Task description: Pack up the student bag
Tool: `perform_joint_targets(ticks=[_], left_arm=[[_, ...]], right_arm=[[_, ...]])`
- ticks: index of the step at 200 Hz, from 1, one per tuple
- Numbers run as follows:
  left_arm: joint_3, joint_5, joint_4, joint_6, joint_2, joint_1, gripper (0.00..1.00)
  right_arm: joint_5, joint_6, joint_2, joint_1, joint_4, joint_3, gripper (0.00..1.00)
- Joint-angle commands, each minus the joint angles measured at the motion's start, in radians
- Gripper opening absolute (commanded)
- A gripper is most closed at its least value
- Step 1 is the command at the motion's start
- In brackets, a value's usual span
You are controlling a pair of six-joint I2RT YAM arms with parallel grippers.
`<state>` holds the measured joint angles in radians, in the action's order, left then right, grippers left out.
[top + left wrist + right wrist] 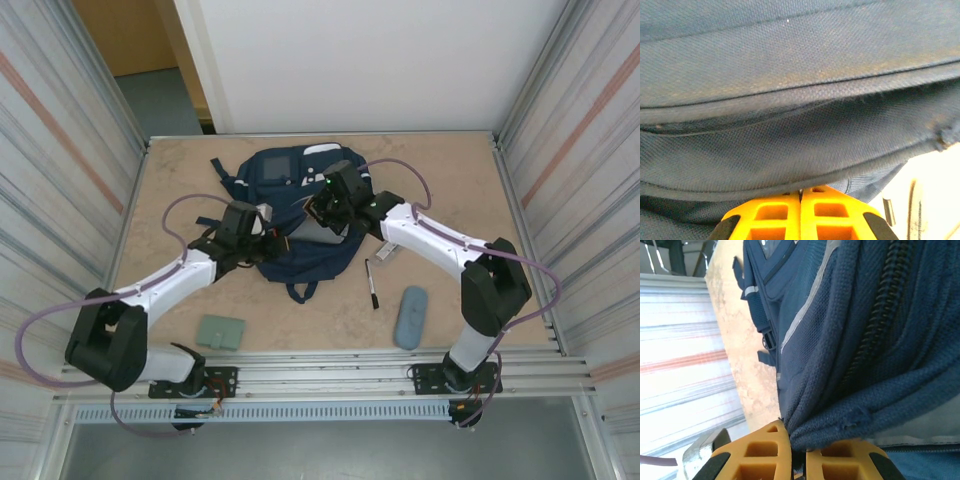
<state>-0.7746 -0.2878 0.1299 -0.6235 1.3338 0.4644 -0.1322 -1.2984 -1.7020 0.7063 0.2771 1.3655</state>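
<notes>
Student bag (305,258) lay mid-table (450,190), between my arms. Right claw (798,440) was clamped on a fold by its zipper edge. Left claw (801,194) was fully closed, tips against bag fabric; couldn't tell if cloth was caught. Pen (372,285), pencil case (410,317) and wallet (220,331) lay on the table beside it.

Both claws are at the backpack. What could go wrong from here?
The right gripper pinches just a fold of the bag beside its zipper; pulling could slip it loose.
The left gripper is shut with its fingers nearly touching, so it may hold little fabric.
The pen lies near the bag; dragging could knock it.
</notes>
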Motion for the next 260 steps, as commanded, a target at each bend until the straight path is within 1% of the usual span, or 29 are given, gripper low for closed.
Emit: perform_joint_targets(ticks=[1,9,40,58,67,79,91,102,110,115,123,130,146,151,161,180,192,201,209,223,233,244,260], left_arm=[[0.020,-0.070,-0.037,0.059,-0.066,-0.043,0.00],[0.019,-0.076,-0.014,0.068,-0.080,-0.059,0.00],[0.022,-0.021,0.046,0.127,-0.125,-0.086,0.00],[0.000,0.037,0.105,0.154,-0.119,-0.093,0.00],[-0.005,0.063,0.134,0.164,-0.128,-0.094,0.00],[0.011,0.087,0.128,0.176,-0.146,-0.093,0.00],[0.024,0.101,0.118,0.200,-0.154,-0.092,0.00],[0.036,0.079,0.104,0.214,-0.150,-0.089,0.00],[0.047,0.035,0.072,0.227,-0.143,-0.081,0.00],[0.053,0.022,0.047,0.236,-0.139,-0.064,0.00],[0.056,0.032,0.009,0.246,-0.134,-0.025,0.00],[0.049,0.056,-0.015,0.266,-0.129,0.018,0.00],[-0.004,0.133,-0.011,0.313,-0.107,0.121,0.00],[-0.021,0.153,-0.005,0.319,-0.095,0.145,0.00],[-0.046,0.172,-0.005,0.325,-0.071,0.168,0.00],[-0.090,0.171,0.018,0.316,-0.029,0.166,0.00],[-0.103,0.193,0.046,0.296,-0.010,0.164,0.00],[-0.092,0.189,0.041,0.288,0.001,0.158,0.06],[-0.075,0.187,0.026,0.278,0.012,0.151,0.10],[-0.067,0.137,0.012,0.274,0.034,0.129,0.16],[-0.066,0.104,0.014,0.274,0.048,0.116,0.17],[-0.061,0.097,0.004,0.268,0.059,0.109,0.19],[-0.055,0.073,-0.022,0.262,0.075,0.103,0.20]], right_arm=[[-0.121,0.131,0.013,-0.060,-0.008,0.012,0.05],[-0.161,0.186,0.010,-0.086,-0.006,0.009,0.06],[-0.313,0.320,0.011,-0.160,-0.045,-0.022,0.08],[-0.396,0.394,0.004,-0.188,-0.065,-0.021,0.08],[-0.440,0.426,-0.011,-0.205,-0.055,-0.006,0.09],[-0.492,0.469,-0.040,-0.234,-0.007,0.025,0.08],[-0.515,0.512,-0.060,-0.268,0.022,0.042,0.09],[-0.507,0.529,-0.075,-0.302,0.032,0.047,0.12],[-0.503,0.512,-0.087,-0.320,0.021,0.051,0.12],[-0.509,0.499,-0.094,-0.325,0.005,0.054,0.13],[-0.514,0.478,-0.104,-0.328,-0.022,0.056,0.13],[-0.509,0.458,-0.114,-0.323,-0.032,0.059,0.19],[-0.493,0.430,-0.130,-0.304,-0.039,0.062,0.39],[-0.482,0.423,-0.133,-0.297,-0.033,0.062,0.41],[-0.463,0.419,-0.123,-0.283,-0.027,0.048,0.42],[-0.387,0.429,-0.078,-0.262,-0.020,-0.010,0.51],[-0.360,0.438,-0.066,-0.258,0.001,-0.027,0.54],[-0.356,0.441,-0.064,-0.256,0.023,-0.032,0.56],[-0.358,0.446,-0.055,-0.253,0.034,-0.043,0.59],[-0.322,0.457,-0.035,-0.237,0.063,-0.066,0.63],[-0.277,0.456,-0.024,-0.221,0.077,-0.079,0.65],[-0.215,0.438,-0.020,-0.194,0.095,-0.093,0.67],[-0.167,0.402,-0.031,-0.148,0.078,-0.116,0.68]])
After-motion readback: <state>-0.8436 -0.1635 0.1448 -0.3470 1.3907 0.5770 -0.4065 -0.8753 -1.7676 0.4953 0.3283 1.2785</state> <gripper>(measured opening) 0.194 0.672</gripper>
